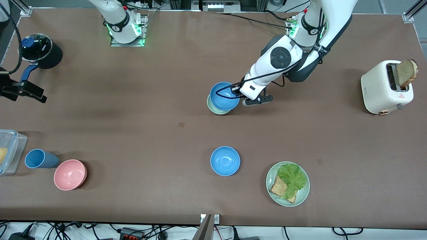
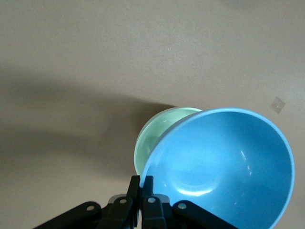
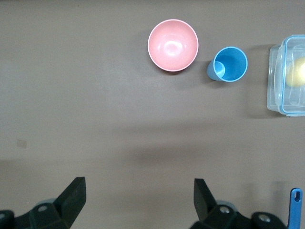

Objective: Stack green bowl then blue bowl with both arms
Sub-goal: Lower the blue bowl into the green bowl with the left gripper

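Note:
My left gripper is shut on the rim of a blue bowl and holds it tilted over the green bowl, which sits on the table mid-way along it. The blue bowl covers most of the green one; I cannot tell whether they touch. In the left wrist view the fingers pinch the blue bowl's rim, with the green bowl showing under it. A second blue bowl sits nearer the front camera. My right gripper is open and empty, up over bare table at the right arm's end.
A green plate with lettuce and bread lies beside the second blue bowl. A toaster stands at the left arm's end. At the right arm's end are a pink bowl, a blue cup, a clear container and a black pot.

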### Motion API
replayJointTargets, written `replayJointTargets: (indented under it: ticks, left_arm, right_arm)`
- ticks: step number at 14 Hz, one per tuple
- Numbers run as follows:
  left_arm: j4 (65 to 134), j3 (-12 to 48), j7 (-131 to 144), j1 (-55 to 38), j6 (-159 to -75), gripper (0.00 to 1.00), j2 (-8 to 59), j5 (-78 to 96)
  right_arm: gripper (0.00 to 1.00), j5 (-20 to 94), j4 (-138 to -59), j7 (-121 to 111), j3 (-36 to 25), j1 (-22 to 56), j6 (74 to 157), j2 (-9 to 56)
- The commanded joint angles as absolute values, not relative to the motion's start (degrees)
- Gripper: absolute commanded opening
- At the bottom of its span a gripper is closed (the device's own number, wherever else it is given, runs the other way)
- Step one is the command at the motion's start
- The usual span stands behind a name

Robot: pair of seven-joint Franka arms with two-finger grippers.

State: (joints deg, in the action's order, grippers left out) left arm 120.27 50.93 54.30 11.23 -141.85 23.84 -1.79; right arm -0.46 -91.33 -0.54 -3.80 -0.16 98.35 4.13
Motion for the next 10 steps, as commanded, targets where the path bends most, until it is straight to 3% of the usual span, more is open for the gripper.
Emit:
replayJointTargets:
  ticks: [1,5,10]
  left_arm:
    - [120.5,50.1,57.74,9.93,-144.4,0.0,26.71,-7.53]
    - [119.97,47.12,66.17,5.55,-145.72,0.0,29.7,-17.82]
    - [119.97,46.58,68.72,4.31,-145.63,0.01,29.79,-18.63]
  right_arm:
    - [1.0,-1.41,-96.24,-1.93,-2.81,-1.32,100.11,0.09]
    - [1.0,-1.41,-96.07,-2.37,-2.81,-1.14,100.37,0.18]
    - [1.0,-1.41,-96.15,-2.29,-2.72,-1.05,100.64,0.44]
